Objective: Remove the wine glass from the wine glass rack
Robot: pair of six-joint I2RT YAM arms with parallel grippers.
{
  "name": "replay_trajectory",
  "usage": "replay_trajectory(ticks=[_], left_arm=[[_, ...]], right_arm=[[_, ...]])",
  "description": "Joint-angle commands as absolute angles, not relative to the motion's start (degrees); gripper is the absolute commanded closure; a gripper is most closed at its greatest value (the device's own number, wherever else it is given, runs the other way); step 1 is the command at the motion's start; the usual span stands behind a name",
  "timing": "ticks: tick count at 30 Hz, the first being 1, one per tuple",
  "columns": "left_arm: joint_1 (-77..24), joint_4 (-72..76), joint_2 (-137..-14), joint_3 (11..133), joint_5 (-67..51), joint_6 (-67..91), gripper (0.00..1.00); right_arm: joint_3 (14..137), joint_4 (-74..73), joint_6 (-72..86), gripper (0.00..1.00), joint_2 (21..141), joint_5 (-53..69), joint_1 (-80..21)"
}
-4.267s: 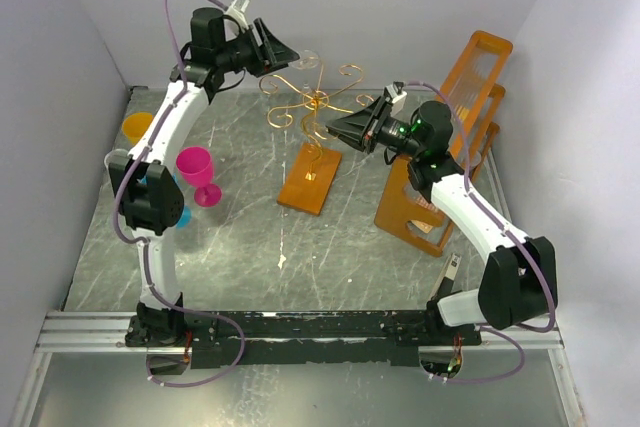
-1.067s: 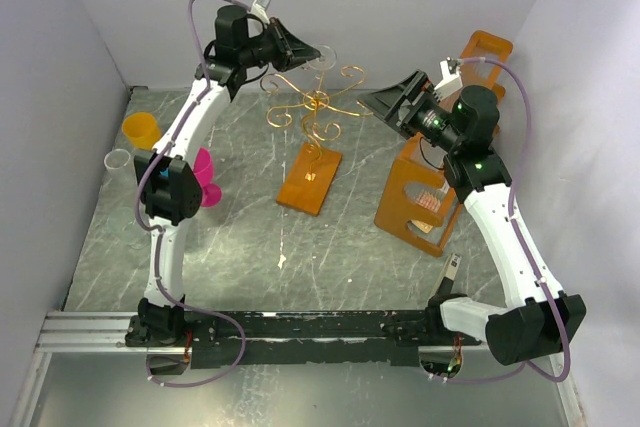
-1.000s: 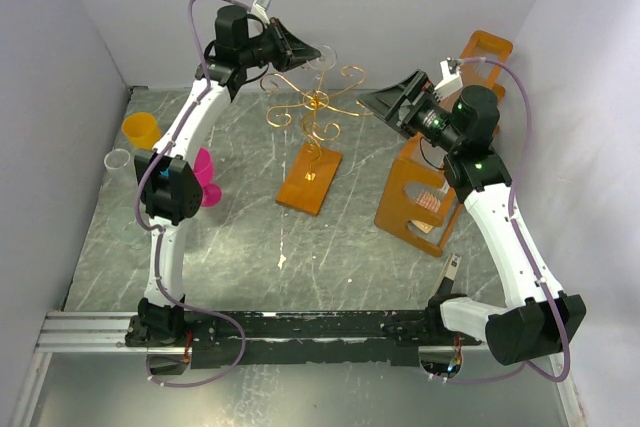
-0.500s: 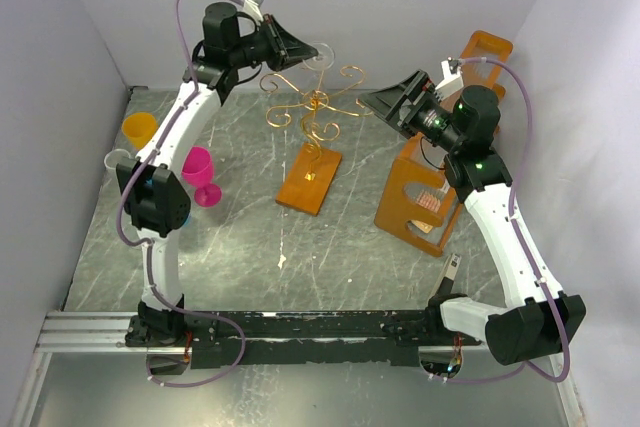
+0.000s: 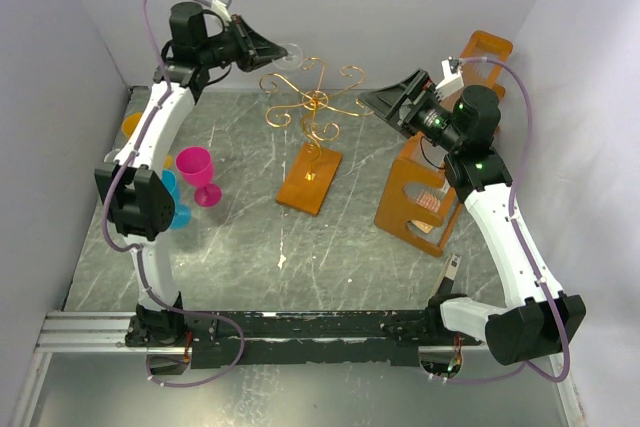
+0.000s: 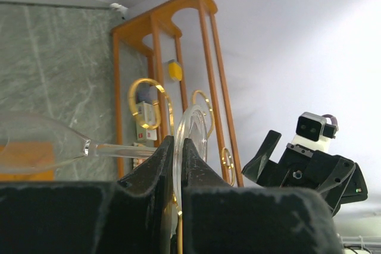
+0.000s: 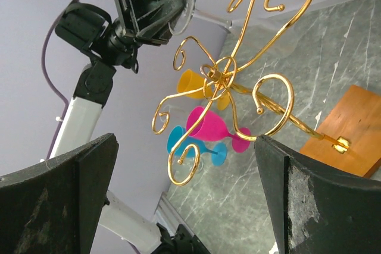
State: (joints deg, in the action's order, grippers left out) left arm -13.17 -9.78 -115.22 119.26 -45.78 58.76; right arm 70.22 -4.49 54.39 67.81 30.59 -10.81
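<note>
Clear wine glass (image 5: 291, 50) hangs upside down in the air at the back of the scene, just left of the middle, high above the tabletop (image 5: 250, 242). Its round foot is grasped edge-on by the left tool (image 5: 268, 47). Seen from the left wrist, the foot sits in the narrow slot between the two dark fingers (image 6: 149, 176), and the stem runs off to the left to the bowl. The glass is just beside the far-left scrolls of the wine glass rack (image 5: 317, 99); whether it touches the wire I cannot tell. The rack stands upright on its orange base near the middle of the tabletop. The right tool (image 5: 372, 99) hangs to the right of the rack's top, released, its fingers spread wide with nothing between them. On the left of the tabletop stand a pink goblet (image 5: 197, 169), a blue cup (image 5: 180, 212) just beside it and an orange cup (image 5: 128, 125) farther back. An orange frame (image 5: 405, 209) stands at the right.
</note>
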Motion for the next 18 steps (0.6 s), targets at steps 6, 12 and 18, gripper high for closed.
replay_trajectory(ticks=[6, 12, 18], left_arm=[[-3.62, -8.42, -109.84, 118.47, -51.58, 57.46, 0.93], [2.64, -2.22, -103.26, 115.00, -55.81, 59.87, 0.93], [3.25, 12.71, -91.66, 105.86, -58.25, 61.60, 0.93]], right_arm=[[74.03, -3.60, 51.34, 0.00, 68.89, 33.59, -10.41], [75.89, -3.04, 47.68, 0.01, 69.44, 35.26, -10.55], [79.76, 2.60, 44.46, 0.03, 72.69, 37.13, -16.14]])
